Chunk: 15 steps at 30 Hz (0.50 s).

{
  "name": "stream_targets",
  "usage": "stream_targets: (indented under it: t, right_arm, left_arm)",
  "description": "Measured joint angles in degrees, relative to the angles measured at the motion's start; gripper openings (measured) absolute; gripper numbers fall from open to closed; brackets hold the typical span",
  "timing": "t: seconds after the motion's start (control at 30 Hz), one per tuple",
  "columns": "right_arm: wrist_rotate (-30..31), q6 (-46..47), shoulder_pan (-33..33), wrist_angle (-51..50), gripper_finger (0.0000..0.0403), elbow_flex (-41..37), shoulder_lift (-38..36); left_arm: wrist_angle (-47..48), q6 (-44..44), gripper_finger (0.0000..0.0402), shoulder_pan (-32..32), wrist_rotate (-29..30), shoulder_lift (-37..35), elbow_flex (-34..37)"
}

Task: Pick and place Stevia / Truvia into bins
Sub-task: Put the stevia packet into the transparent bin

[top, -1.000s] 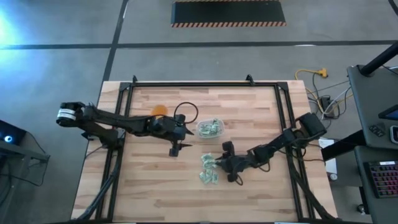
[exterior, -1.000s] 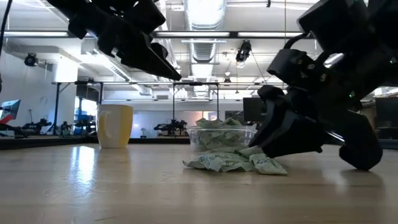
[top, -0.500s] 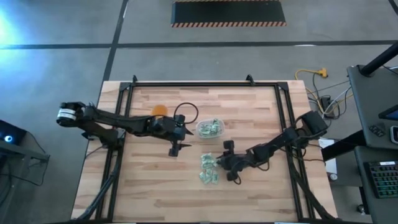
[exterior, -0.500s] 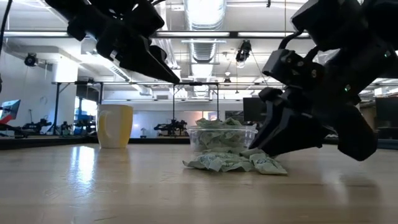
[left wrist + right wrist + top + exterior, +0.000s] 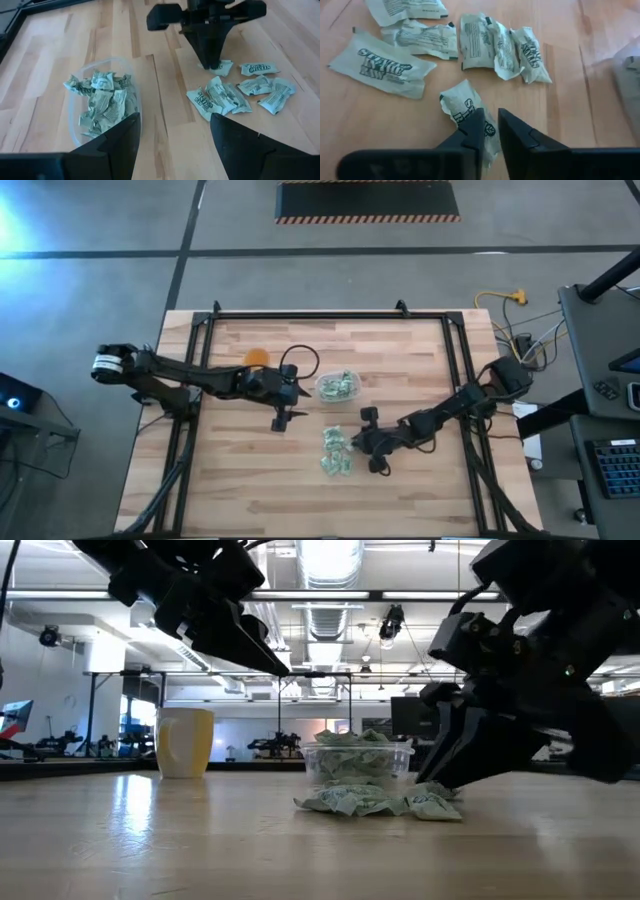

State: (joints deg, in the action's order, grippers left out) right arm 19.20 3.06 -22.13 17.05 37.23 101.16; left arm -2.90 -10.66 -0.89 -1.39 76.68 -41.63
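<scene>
Narrowing since a second ago, the right gripper [image 5: 490, 131] now has its two dark fingers drawn close together over one crumpled green-and-white paper packet [image 5: 470, 112] on the wooden table [image 5: 250, 480]; only a thin gap shows between the tips, which pinch the packet's edge. In the high view this gripper [image 5: 352, 442] has hardly moved relative to the small clear rounded-corner plastic tub [image 5: 338, 387], and in the low view its body sits a little higher than before. The packet lies on the right arm's side of the loose scatter of packets [image 5: 335, 452], which rests on the wood near the tub, on the side facing the table's front.

The left gripper [image 5: 281, 420] hovers beside the tub just as it did a second ago, its fingers [image 5: 120, 142] spread wide and holding nothing. The tub itself has not moved; it is see-through, thin-walled, and partly filled with wrinkled packets [image 5: 102, 102] lying in a heap.

The loose packets are flat rectangles of creased matte paper with green printed lettering, several overlapping. The table is pale butcher-block wood with visible strips and a faint sheen. A pale yellow round mug [image 5: 186, 742] with a glossy surface stands upright beyond the tub, well apart from it.
</scene>
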Motion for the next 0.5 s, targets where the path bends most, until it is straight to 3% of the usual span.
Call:
stream_targets:
  t: [0.1, 0.3, 0.5]
  right_arm:
    - [0.04, -0.25, 0.00, -1.02, 0.0016, -0.04, -2.78]
    - [-0.12, 0.21, -0.09, -3.21, 0.0009, -0.06, -8.11]
    - [-13.06, 4.55, -0.16, -5.81, 0.0020, -0.08, -9.14]
  left_arm:
    - [-0.04, 0.00, 0.0224, 0.00, 0.00, 0.01, 0.00]
    - [0.00, 0.00, 0.0224, 0.00, 0.02, 0.01, 0.00]
    - [0.04, 1.29, 0.0224, 0.00, 0.04, 0.01, 0.00]
